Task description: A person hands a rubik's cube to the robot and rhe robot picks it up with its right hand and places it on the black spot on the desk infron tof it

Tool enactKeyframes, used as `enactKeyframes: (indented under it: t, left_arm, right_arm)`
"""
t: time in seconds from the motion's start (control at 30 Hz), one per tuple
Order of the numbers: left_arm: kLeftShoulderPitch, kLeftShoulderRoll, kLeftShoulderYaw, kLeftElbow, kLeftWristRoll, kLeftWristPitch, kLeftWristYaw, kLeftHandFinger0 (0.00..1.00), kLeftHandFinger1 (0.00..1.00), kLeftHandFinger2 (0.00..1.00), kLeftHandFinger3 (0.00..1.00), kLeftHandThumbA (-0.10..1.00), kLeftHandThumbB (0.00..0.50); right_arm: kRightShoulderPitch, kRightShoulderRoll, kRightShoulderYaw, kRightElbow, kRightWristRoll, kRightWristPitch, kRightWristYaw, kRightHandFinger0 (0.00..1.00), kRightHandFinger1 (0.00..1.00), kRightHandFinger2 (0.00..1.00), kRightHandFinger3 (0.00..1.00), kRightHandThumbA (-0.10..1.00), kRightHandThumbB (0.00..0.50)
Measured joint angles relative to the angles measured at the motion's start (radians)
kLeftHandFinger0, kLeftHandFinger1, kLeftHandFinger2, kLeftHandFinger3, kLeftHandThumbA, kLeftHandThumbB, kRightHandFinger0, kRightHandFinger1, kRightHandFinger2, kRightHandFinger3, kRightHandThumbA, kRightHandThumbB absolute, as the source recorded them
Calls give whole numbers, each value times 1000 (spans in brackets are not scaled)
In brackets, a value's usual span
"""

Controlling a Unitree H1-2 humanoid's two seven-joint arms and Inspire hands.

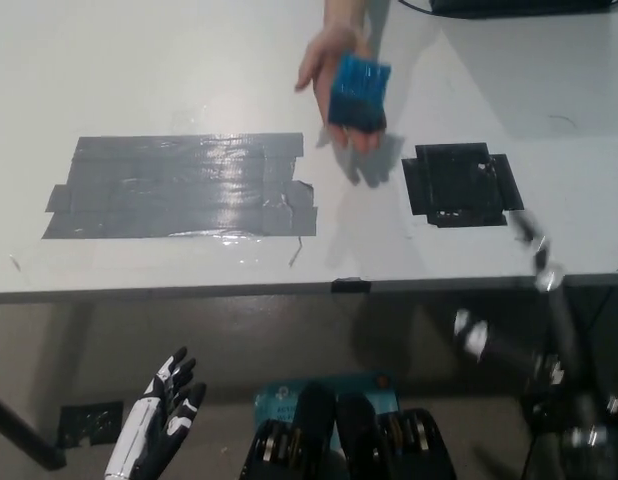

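Observation:
A person's hand (329,60) reaches in from the top and holds a Rubik's cube (359,92) on its palm, blue face up, above the white desk. The black spot (459,185), a square of black tape, lies on the desk just right of and below the cube. My black right arm rises from the lower right, smeared by motion. Its hand (534,245) is near the desk's front edge, right of the black spot and well short of the cube. My white left hand (169,400) rests low at the lower left, below the desk, fingers apart and holding nothing.
A broad patch of grey tape (179,187) covers the desk's left half. The desk's front edge (289,290) runs across the middle of the picture. A dark object (519,6) sits at the far top right.

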Motion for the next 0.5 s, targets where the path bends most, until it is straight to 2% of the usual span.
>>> enactKeyframes:
  t: [0.07, 0.13, 0.33, 0.37, 0.5]
  left_arm:
    - [0, 0, -1, 0, 1, -1, 0, 1000, 1000, 1000, 1000, 785, 111]
    - [0, 0, -1, 0, 2, -3, 0, 1000, 1000, 1000, 1000, 791, 126]
    - [-1, 2, -1, 0, 2, -5, -3, 1000, 1000, 1000, 1000, 793, 119]
    - [-1, 2, -1, 0, 2, -5, -5, 1000, 1000, 1000, 1000, 790, 113]
    - [-2, 2, -2, 0, 2, -7, -7, 1000, 1000, 1000, 1000, 791, 120]
  right_arm:
    - [-79, -3, -14, 4, 2, 40, 12, 1000, 1000, 1000, 1000, 827, 286]
    - [-152, -4, -22, 27, 8, 77, 25, 1000, 1000, 1000, 1000, 858, 303]
    - [-323, -7, -27, 236, 31, 164, 54, 1000, 1000, 1000, 1000, 897, 345]
    - [-345, -8, -27, 268, 34, 173, 58, 1000, 1000, 1000, 1000, 935, 360]
    - [-440, -13, -27, 423, 50, 205, 73, 1000, 1000, 1000, 1000, 906, 387]
